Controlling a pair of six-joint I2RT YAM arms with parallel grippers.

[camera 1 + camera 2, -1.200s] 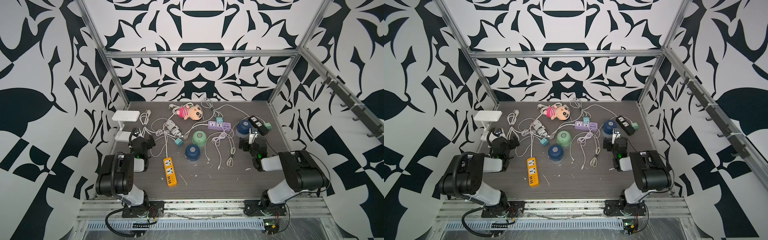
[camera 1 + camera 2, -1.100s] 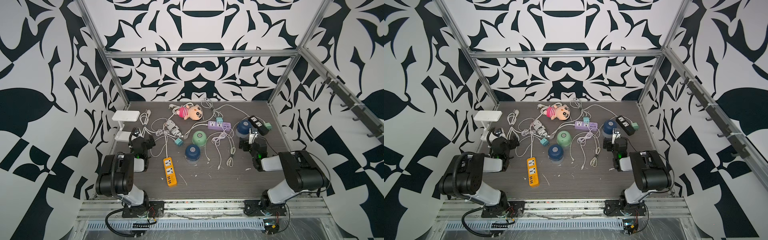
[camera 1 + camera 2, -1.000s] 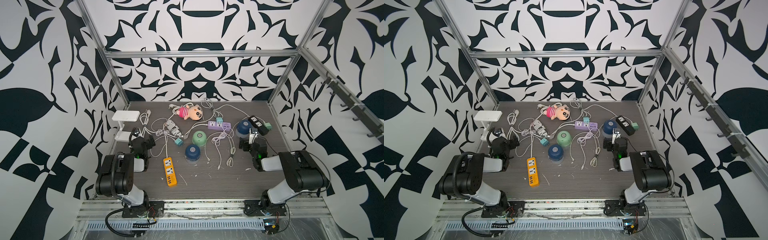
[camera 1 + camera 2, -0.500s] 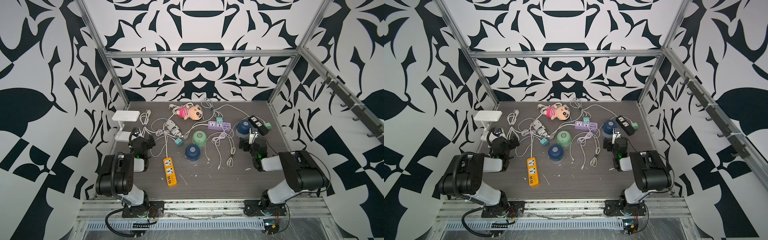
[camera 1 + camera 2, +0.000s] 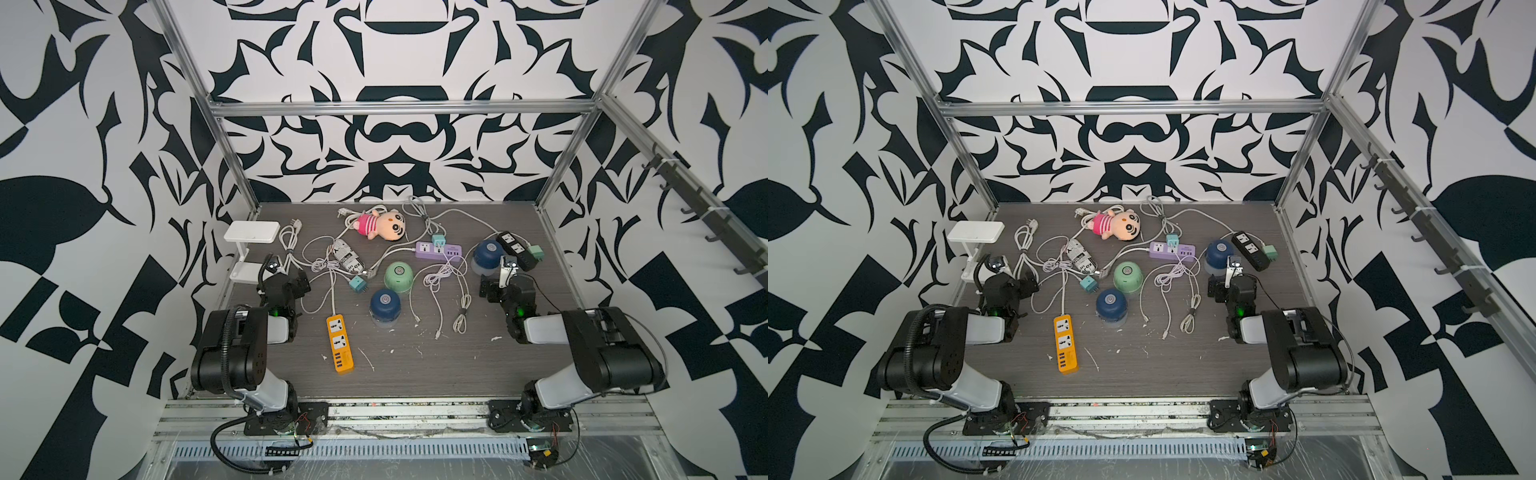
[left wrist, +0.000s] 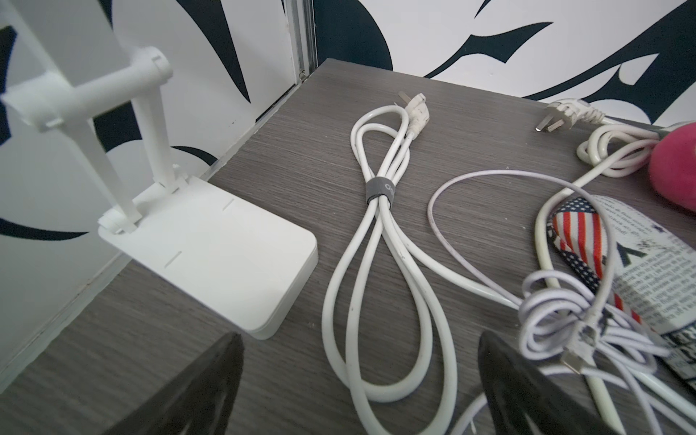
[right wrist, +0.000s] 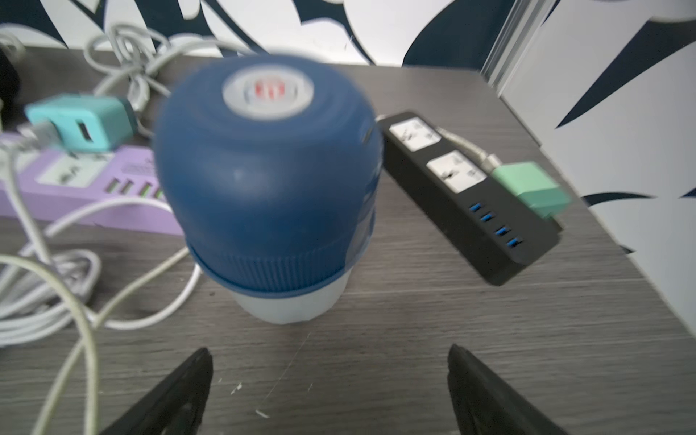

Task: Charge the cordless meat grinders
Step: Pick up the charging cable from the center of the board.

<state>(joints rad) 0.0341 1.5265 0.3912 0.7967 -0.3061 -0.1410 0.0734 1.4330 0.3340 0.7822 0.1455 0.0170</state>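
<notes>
The right jaws stand wide apart and hold nothing, with bare tabletop (image 7: pixel 376 339) between their tips. Just ahead of them, not touching, a blue grinder (image 7: pixel 267 188) stands upright near the right edge, its clear cup on the wood. A black power strip (image 7: pixel 467 192) lies just beside it toward that edge, and a purple power strip (image 7: pixel 94 199) lies on its other side. The left jaws are likewise fully spread and empty, low near the left edge; a tied white cable (image 6: pixel 380 241) lies on the wood between and ahead of their tips, with a white stand (image 6: pixel 211 260) beside it. In both top views a green grinder (image 5: pixel 398 277) and a second blue grinder (image 5: pixel 385 305) stand upright near the middle of the tabletop, close together, and an orange power strip (image 5: pixel 340 343) lies nearer the front edge.
</notes>
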